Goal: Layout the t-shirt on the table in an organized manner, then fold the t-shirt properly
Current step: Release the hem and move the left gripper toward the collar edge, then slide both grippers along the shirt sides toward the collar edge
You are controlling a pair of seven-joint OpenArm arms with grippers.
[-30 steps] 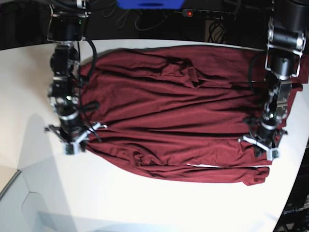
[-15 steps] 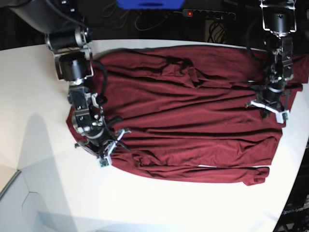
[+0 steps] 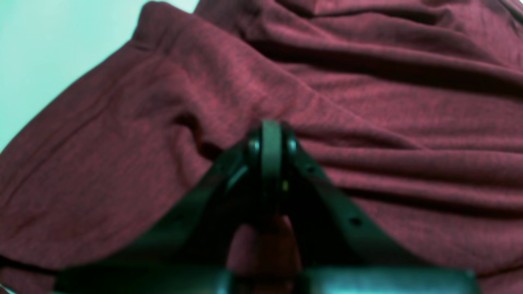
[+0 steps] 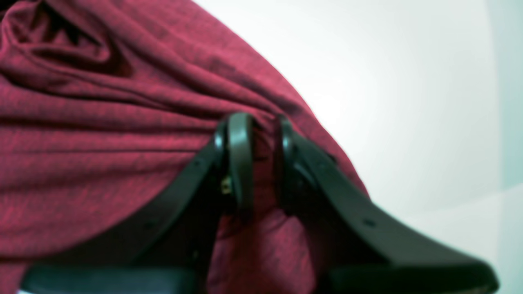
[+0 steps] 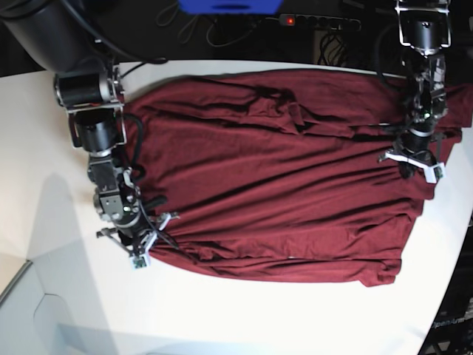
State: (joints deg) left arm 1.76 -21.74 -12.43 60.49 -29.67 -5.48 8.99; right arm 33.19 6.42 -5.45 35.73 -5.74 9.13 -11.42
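Observation:
The maroon t-shirt lies spread and wrinkled across the white table. My right gripper sits at the shirt's lower left edge in the base view. In the right wrist view it is part open around a fold of the t-shirt, with cloth between its fingers and bare table beyond. My left gripper rests on the shirt's right side. In the left wrist view it is pressed shut, with creases in the t-shirt running into its tips.
A black power strip with a red light and a blue object lie beyond the table's far edge. The table's curved edge runs close to the shirt's right side. A grey panel shows at the lower left.
The right gripper came down with the cloth. The left gripper moved toward the far edge. The folded lower hem is still wrinkled.

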